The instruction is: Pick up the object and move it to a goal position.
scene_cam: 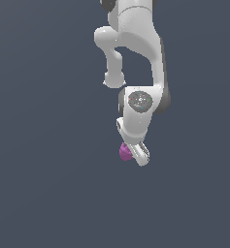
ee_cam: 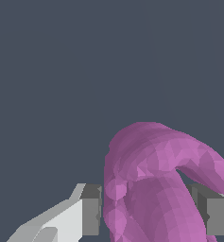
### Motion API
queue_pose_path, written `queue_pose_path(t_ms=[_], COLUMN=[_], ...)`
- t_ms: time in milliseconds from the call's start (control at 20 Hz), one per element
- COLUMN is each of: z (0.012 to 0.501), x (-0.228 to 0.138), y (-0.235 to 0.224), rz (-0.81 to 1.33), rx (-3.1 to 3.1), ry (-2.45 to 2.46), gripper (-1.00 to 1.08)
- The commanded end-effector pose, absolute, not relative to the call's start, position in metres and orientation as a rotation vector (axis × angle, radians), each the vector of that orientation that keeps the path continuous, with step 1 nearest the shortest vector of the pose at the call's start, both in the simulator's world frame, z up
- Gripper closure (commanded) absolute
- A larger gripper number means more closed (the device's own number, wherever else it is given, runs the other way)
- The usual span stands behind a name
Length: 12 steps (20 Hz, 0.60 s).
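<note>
In the exterior view you see the white arm reaching down from the top of the picture, with its wrist bent so that the gripper points downward. The small magenta object sits right at the tip, on the side toward the exterior view's left, and is partly hidden behind the white fingers. The grey surface gives no shadow or edge here, so you cannot tell from this view if the object rests on it or is lifted. No goal marker is visible.

In the wrist view the object fills the space between the two fingers. Each grey pad lies against, or just beside, one flank of the lobed body; the contact itself is hard to confirm. The fingers are closed around the object at its wide middle part, which I judge is the reason for this placing: the ridged folds give the pads something to press on, and the curved lobe above stays free. The grasp looks made, so the carrying to the goal is probably the step in hand.
</note>
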<state>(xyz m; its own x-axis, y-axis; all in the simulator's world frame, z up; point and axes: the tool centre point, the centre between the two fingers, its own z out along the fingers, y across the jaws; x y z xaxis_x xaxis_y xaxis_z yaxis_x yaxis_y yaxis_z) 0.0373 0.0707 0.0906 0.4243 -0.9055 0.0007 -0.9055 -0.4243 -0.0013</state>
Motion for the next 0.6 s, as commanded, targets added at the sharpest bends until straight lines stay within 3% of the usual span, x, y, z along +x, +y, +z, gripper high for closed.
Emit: queue_pose_path(t_ms=[0,550], z=[0.096,0.13], x=[0.043,0.082], y=[0.074,0.099], rz=[-0.003,-0.003], rx=[-2.65,-2.651], ry=[1.684,1.685], gripper=[1.08,1.08])
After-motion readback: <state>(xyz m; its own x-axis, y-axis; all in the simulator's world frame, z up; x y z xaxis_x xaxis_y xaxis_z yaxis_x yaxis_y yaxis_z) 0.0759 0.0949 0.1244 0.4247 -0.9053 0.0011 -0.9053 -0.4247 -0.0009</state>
